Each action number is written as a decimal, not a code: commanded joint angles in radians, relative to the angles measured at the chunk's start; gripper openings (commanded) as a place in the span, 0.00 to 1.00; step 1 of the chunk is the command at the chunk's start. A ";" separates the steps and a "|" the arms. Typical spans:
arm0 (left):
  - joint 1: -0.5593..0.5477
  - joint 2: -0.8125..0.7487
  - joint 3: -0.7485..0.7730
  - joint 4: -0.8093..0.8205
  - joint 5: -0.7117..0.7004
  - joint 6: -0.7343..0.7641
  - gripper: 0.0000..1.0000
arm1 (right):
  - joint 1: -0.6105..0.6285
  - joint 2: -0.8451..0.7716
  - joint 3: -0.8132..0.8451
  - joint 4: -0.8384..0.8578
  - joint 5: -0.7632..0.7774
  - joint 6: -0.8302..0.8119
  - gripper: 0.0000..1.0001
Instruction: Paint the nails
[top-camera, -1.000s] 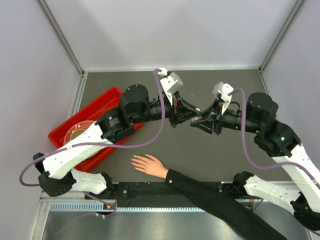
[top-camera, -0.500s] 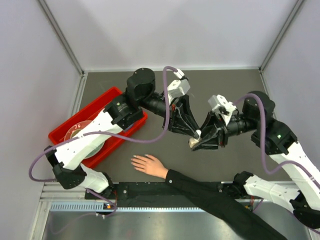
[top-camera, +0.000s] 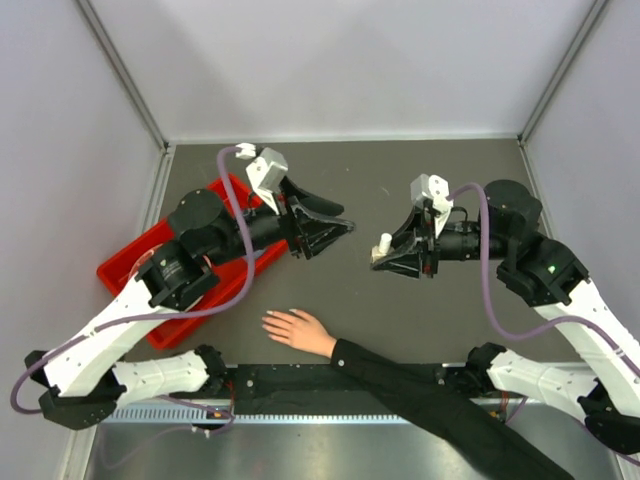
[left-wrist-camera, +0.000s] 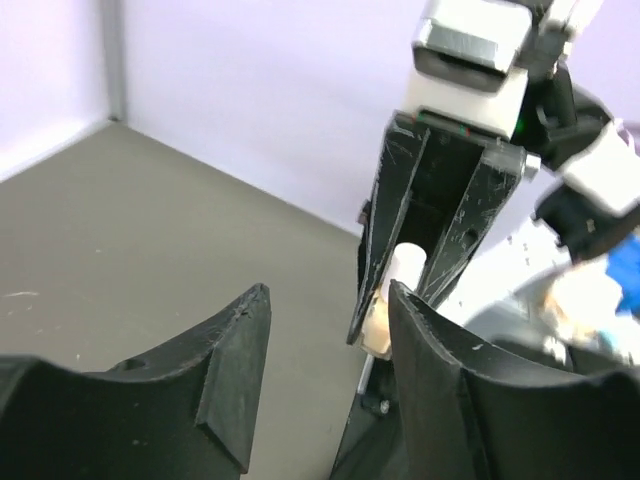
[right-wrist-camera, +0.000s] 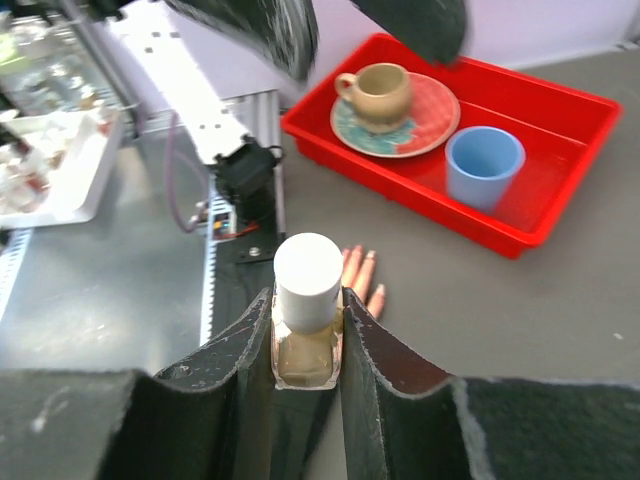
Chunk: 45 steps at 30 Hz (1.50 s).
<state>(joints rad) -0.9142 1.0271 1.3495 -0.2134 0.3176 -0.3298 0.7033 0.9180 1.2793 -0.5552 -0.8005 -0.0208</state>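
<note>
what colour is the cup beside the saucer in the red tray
The cup is light blue; the right wrist view shows it best.

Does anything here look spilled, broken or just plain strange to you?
Nothing is spilled or broken. The only oddity is the red tray near the hand: it holds a mug on a saucer and a blue cup, crockery unrelated to a manicure.
</note>
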 joint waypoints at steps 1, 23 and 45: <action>-0.034 -0.019 -0.026 0.134 -0.164 -0.094 0.52 | 0.007 0.002 0.067 0.012 0.130 -0.011 0.00; -0.227 0.143 0.031 0.123 -0.324 0.063 0.42 | 0.005 0.015 0.081 0.003 0.156 0.013 0.00; -0.155 0.300 0.340 -0.265 0.146 0.258 0.48 | 0.010 -0.004 0.041 -0.012 -0.231 -0.062 0.00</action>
<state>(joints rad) -1.0645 1.3724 1.7576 -0.4980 0.7883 -0.0757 0.7048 0.8879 1.2957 -0.5819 -1.1084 -0.0521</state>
